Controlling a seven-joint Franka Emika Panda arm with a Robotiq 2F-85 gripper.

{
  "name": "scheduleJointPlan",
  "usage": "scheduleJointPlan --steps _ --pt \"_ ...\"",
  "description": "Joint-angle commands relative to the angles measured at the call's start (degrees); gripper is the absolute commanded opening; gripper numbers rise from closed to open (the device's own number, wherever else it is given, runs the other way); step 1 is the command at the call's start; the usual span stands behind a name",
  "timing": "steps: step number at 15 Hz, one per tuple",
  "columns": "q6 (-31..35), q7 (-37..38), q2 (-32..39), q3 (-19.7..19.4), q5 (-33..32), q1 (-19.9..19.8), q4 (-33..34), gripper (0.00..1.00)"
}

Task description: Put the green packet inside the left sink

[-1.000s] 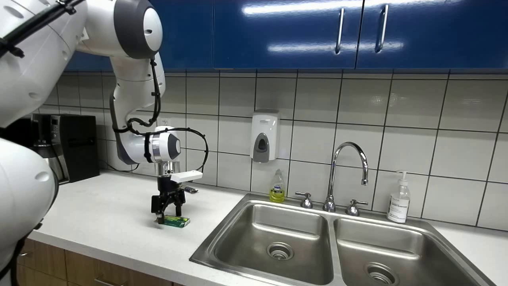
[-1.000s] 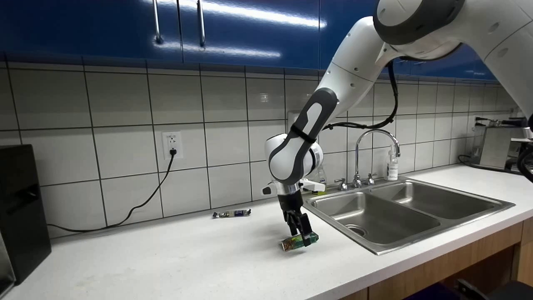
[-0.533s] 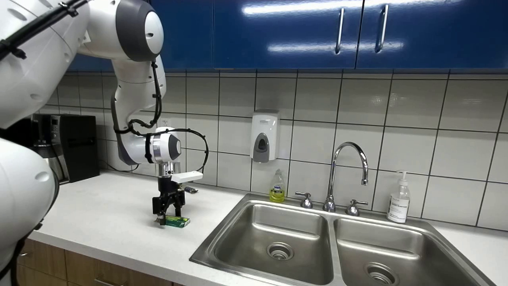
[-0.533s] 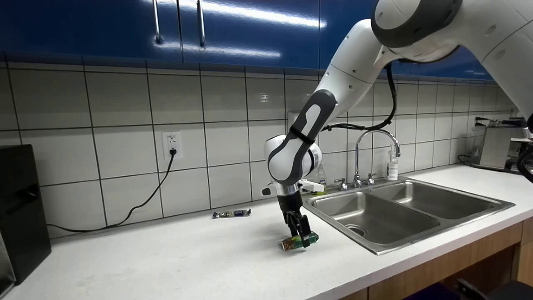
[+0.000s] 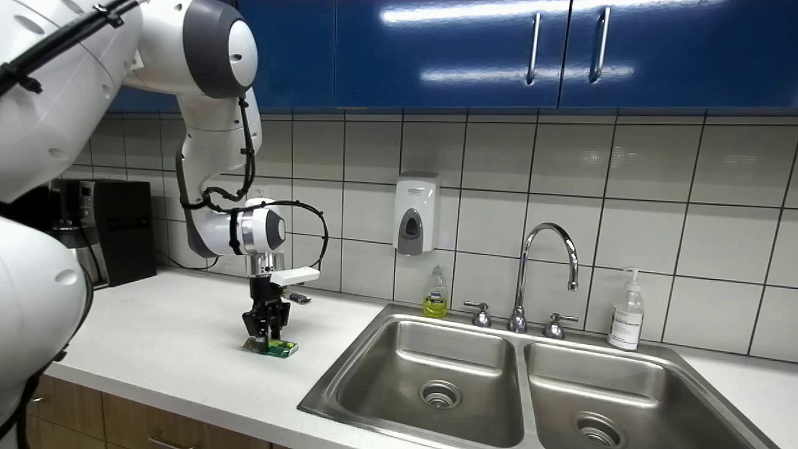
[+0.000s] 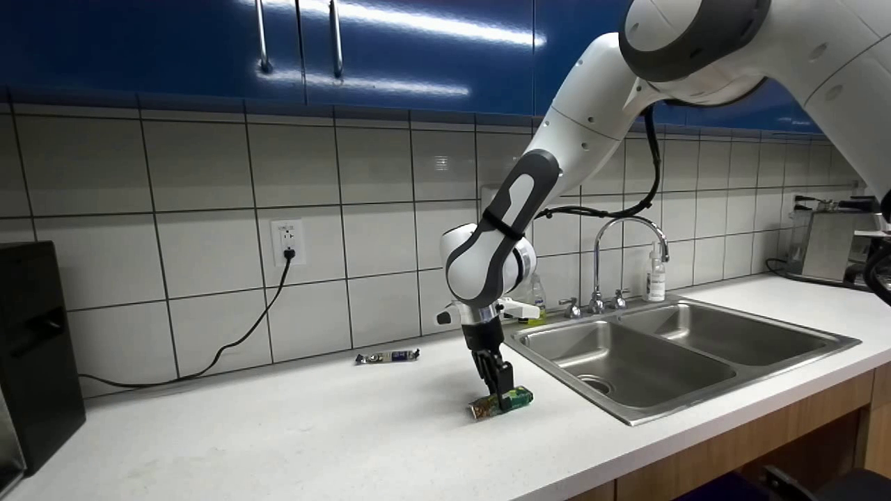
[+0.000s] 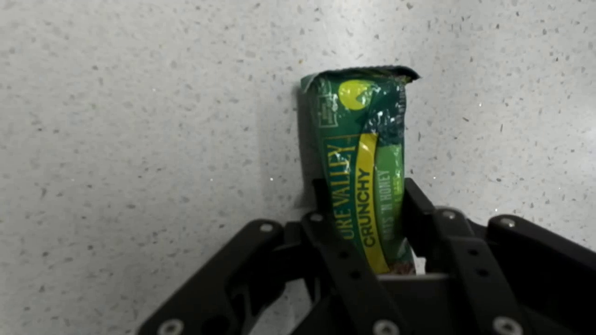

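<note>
With 2 jaws the gripper [image 7: 365, 197] is clamping the green packet [image 7: 363, 153] on the counter [image 5: 187, 337], between front and back edges, near the left sink [image 5: 380, 386].

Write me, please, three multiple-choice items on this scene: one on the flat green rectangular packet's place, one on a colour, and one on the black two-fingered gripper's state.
1. Where is the flat green packet, bound for the left stainless steel sink?
A. Inside that sink
B. Inside the right-hand sink
C. On the white countertop

2. What colour is the liquid in the clear bottle below the white wall dispenser?
A. Yellow
B. Red
C. Blue

3. How does the black two-fingered gripper stand?
A. Wide open, high above the packet
B. Closed around the packet
C. Shut beside the packet

1: C, as both exterior views show it on the countertop.
2: A, as the bottle's lower part shows yellow in an exterior view.
3: B, as the wrist view shows it against both of the packet's long sides.
</note>
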Motion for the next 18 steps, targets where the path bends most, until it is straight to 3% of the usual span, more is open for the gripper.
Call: scheduleJointPlan --steps 1,7,18 --pt "-2.3 -1.4 0.8 0.4 -0.4 -0.2 1.4 0.15" --pt "-2.4 -0.7 -0.2 0.7 0.4 -0.4 0.9 0.15" --pt "-2.4 1.1 -10.5 1.3 2.5 -0.6 -4.7 0.15"
